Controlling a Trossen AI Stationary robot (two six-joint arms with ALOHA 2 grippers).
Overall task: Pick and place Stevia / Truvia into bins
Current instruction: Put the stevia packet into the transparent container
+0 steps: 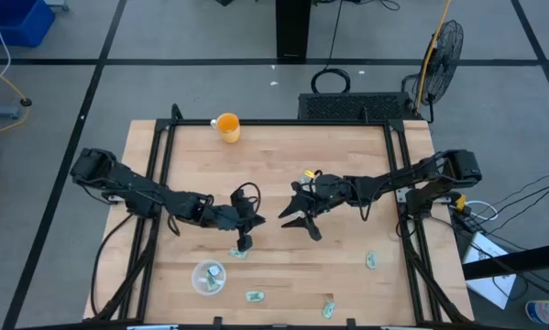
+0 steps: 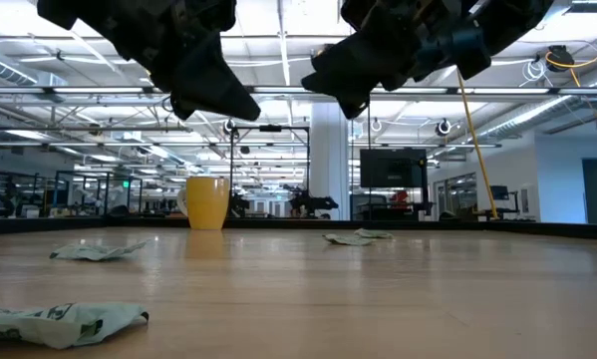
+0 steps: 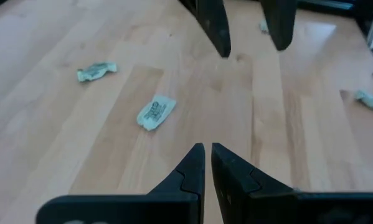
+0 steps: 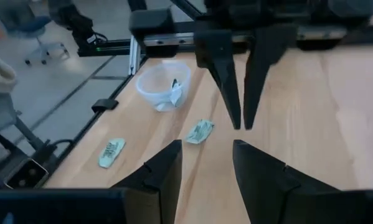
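Note:
Several green-and-white sachets lie flat on the wooden table: one point(image 1: 238, 252) near my left gripper, others near the near edge point(image 1: 254, 295) point(image 1: 328, 309) and toward the right point(image 1: 370, 260). The clear plastic cup point(image 1: 208, 277) stands near the near edge with sachets inside point(image 4: 175, 92). My left gripper point(image 1: 245, 242) hangs shut above the table, its tips over bare wood, with nothing between them point(image 3: 207, 150). My right gripper point(image 1: 301, 225) hovers open at the table's middle, empty point(image 4: 205, 158). In the low view both grippers point(image 2: 213, 95) point(image 2: 353, 95) are well above the tabletop.
A yellow cup point(image 1: 228, 126) stands at the table's far edge. Black rails point(image 1: 155, 183) run along the table's left and right sides. In the left wrist view two sachets point(image 3: 155, 112) point(image 3: 96, 70) lie on bare wood ahead of the fingers.

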